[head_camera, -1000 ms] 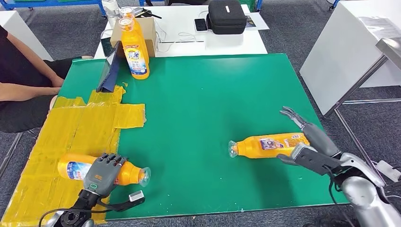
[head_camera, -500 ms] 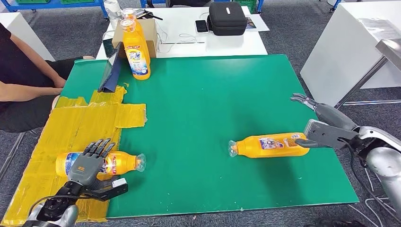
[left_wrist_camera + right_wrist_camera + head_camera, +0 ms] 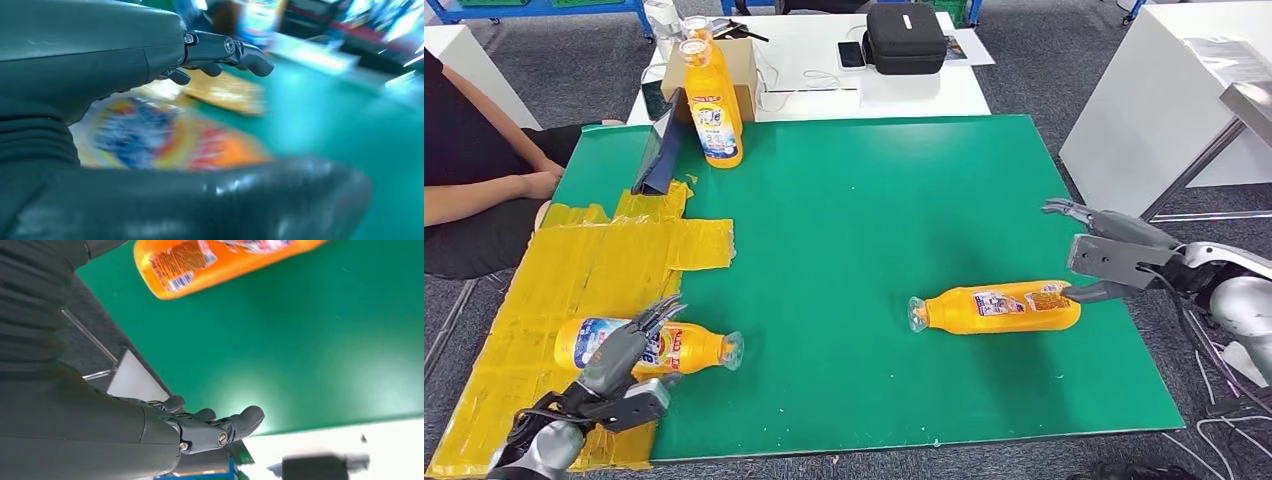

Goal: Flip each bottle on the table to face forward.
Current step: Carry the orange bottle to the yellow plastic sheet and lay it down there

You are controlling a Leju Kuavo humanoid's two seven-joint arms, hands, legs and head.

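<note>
An orange bottle point(image 3: 649, 347) lies on its side on the yellow tape at the near left, cap toward the right, its blue and red label up. My left hand point(image 3: 616, 358) hovers at its near side, fingers point(image 3: 225, 50) spread above the blurred bottle point(image 3: 165, 142), gripping nothing. A second orange bottle point(image 3: 999, 307) lies on the green mat point(image 3: 874, 200) at the right, cap pointing left. My right hand point(image 3: 1114, 255) stands open just beyond its base, thumb close to it; the bottle's base point(image 3: 215, 262) lies apart from the fingers point(image 3: 220, 427). A third bottle point(image 3: 711, 105) stands upright at the back left.
A person's arm point(image 3: 484, 195) rests at the left table edge. A dark folded stand point(image 3: 656, 150) leans beside the upright bottle. Behind are a cardboard box point(image 3: 739, 65), a black case point(image 3: 906, 35) and a phone point(image 3: 851, 53) on a white table. Another white table point(image 3: 1164, 90) stands at the right.
My left hand has come off the left bottle and risen; that bottle now shows its label. My right hand has shifted a little near the right bottle.
</note>
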